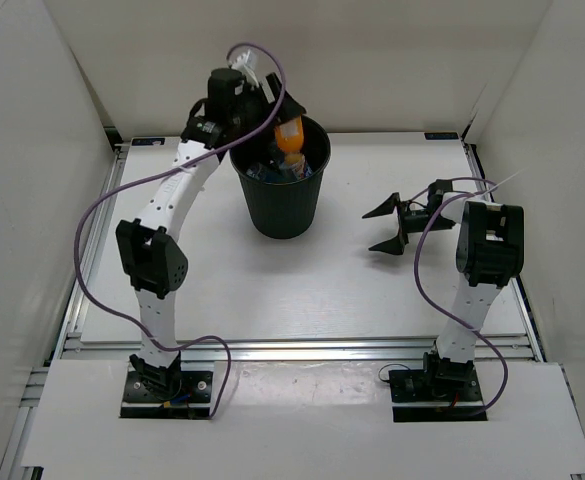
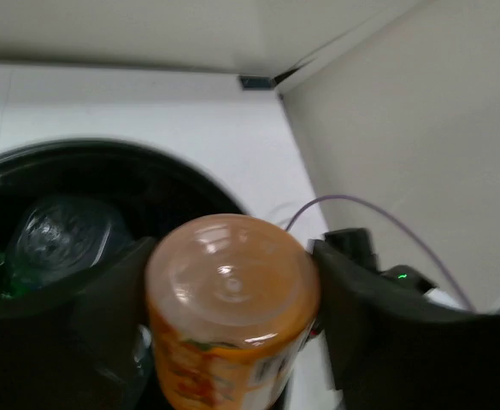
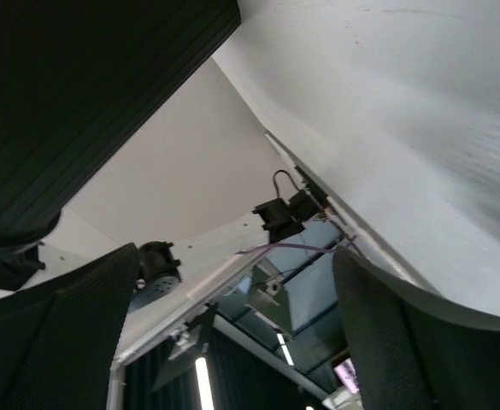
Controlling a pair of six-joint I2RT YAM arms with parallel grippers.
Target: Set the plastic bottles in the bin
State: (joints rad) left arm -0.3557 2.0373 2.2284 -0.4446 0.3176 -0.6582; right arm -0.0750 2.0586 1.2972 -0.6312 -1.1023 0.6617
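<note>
Left hand (image 2: 231, 318) gripping orange bottle (image 2: 229, 278), bin (image 2: 79, 156) contents half hidden

A white desk (image 1: 272, 290) forms the work surface. White panel walls (image 1: 32, 150) enclose it on the left, far and right sides. An aluminium rail (image 1: 302, 348) runs along its near edge. A small black bracket (image 1: 440, 136) sits at the far right corner

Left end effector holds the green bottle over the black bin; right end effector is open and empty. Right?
No: the left wrist view shows the left end effector holding an orange bottle, not a green one. The rest holds.
</note>
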